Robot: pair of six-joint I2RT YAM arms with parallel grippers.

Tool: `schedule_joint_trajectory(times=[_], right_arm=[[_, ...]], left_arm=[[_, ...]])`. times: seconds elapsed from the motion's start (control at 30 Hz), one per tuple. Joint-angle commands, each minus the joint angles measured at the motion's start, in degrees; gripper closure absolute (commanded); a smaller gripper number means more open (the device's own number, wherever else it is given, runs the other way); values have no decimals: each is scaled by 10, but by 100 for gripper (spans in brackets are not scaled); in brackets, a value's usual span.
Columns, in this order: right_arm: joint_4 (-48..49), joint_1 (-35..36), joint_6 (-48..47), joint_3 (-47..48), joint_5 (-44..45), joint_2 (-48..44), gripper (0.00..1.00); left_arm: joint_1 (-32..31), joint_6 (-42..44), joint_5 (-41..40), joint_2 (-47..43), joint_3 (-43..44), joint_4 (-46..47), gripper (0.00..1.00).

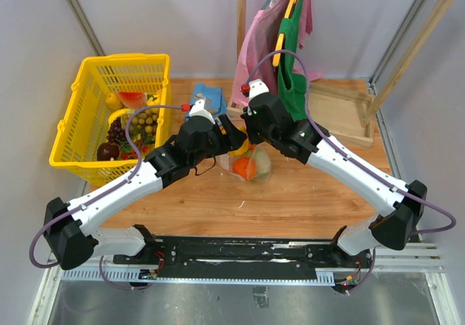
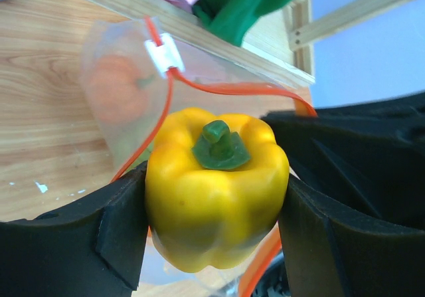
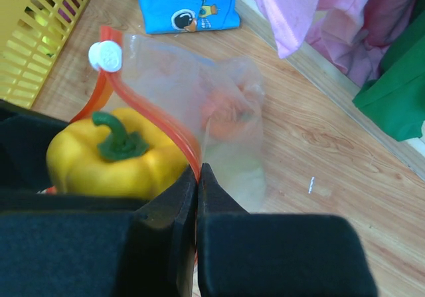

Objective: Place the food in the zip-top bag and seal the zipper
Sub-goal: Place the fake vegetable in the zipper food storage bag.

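At the middle of the table (image 1: 305, 194), the yellow pepper (image 2: 216, 197) is clamped in the left jaws at the open mouth of the zip-top bag (image 3: 232, 111), whose zipper (image 3: 153, 121) rim is pinched by the right jaws.

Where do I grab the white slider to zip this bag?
Probably pinch the white slider across its sides, coming from above: it sits proud at the raised end of the red zipper, apart from where the right gripper pinches the strip.
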Motion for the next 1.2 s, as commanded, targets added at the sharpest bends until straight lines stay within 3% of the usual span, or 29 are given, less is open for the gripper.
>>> schedule_joint_trajectory(times=[0.0,0.13,0.37,0.57,0.67,0.93,1.17], right_arm=[[28,8,10,-4,-33,-15,99],[29,8,17,-6,-48,-15,99],[32,8,30,-14,-61,-14,99],[35,7,32,-20,-54,-17,99],[36,7,31,-20,-53,-17,99],[37,7,30,-25,-48,-18,99],[40,6,33,-31,-44,-18,99]], left_arm=[[-6,-17,-86,13,4,8,56],[-6,-14,-102,25,3,44,53],[-12,-10,-101,46,-8,91,39],[-16,11,-85,42,-8,97,18],[-19,19,-78,35,-8,92,12],[-19,15,-53,-9,-5,41,11],[-19,18,-19,-70,17,-66,15]])
